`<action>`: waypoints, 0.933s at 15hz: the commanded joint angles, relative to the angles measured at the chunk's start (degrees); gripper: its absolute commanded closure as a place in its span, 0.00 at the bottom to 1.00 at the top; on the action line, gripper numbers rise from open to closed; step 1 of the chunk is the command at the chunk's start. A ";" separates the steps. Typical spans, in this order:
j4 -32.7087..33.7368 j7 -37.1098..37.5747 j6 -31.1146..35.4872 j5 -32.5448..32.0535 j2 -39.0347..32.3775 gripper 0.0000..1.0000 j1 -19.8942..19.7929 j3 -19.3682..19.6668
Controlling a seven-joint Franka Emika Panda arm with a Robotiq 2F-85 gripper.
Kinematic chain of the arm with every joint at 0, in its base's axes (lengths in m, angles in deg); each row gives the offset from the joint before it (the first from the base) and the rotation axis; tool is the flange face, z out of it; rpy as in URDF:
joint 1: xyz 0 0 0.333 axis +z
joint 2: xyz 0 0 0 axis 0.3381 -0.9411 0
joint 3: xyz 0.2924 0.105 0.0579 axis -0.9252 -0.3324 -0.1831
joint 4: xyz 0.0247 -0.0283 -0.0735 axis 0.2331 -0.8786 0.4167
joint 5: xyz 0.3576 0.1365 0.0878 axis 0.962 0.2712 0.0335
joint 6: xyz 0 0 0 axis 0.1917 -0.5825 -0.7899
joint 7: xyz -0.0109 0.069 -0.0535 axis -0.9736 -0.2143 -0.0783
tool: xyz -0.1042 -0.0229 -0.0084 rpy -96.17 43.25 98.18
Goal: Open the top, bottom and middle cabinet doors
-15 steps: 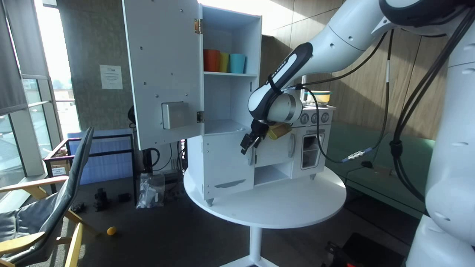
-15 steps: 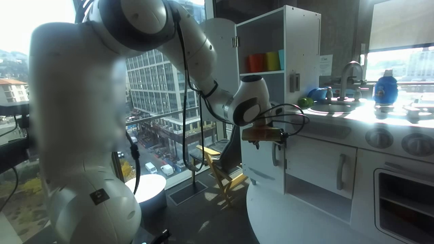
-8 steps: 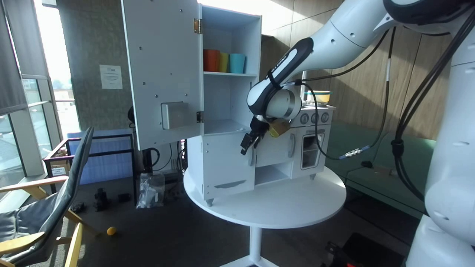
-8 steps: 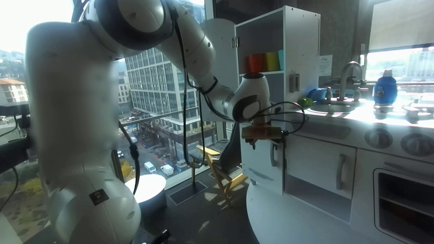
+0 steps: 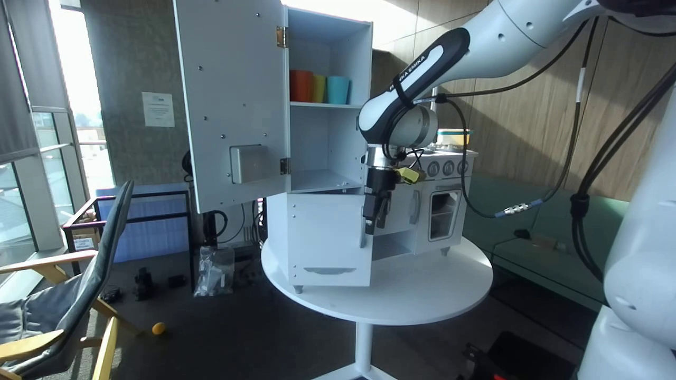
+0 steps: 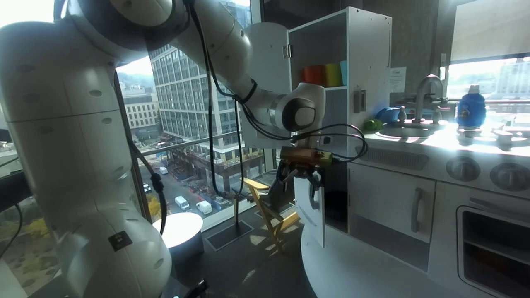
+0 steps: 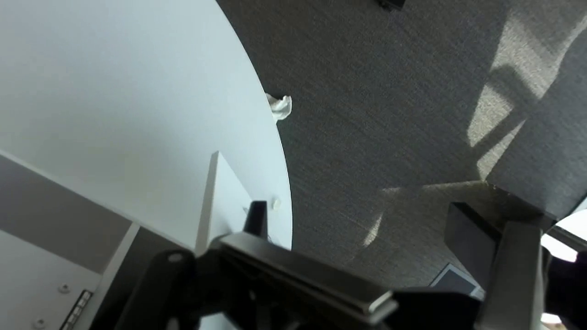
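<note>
The tall top door [image 5: 232, 105] stands wide open; it also shows in an exterior view [image 6: 269, 58]. The white bottom door [image 5: 330, 240] is ajar, its free edge swung out from the frame; its face also shows in an exterior view [image 6: 305, 207] and the wrist view [image 7: 227, 199]. The middle door [image 6: 389, 198] with a grey handle [image 6: 416, 210] is shut. My gripper [image 5: 376, 226] points down at the bottom door's grey handle [image 6: 314, 200]. In the wrist view the fingers [image 7: 362, 215] are wide apart with nothing between them. Whether a finger touches the handle cannot be told.
The play kitchen stands on a round white table [image 5: 422, 295]. Red, yellow and blue cups [image 5: 338, 89] stand on the upper shelf. The oven [image 5: 442, 215] is right of the middle door. A faucet [image 6: 422, 97] and blue bottle [image 6: 470, 107] are on the counter. A chair [image 6: 265, 190] stands behind.
The bottom door has swung from shut to ajar. My gripper has moved outward beside it and turned from tilted to pointing straight down. The top and middle doors have not moved.
</note>
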 commanded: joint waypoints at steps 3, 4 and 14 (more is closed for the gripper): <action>-1.16 20.19 -4.56 -9.82 6.83 0.00 0.24 0.31; -1.03 22.99 -3.81 -10.86 7.39 0.00 0.12 0.37; -0.69 46.03 2.22 -25.76 6.65 0.00 0.08 -1.34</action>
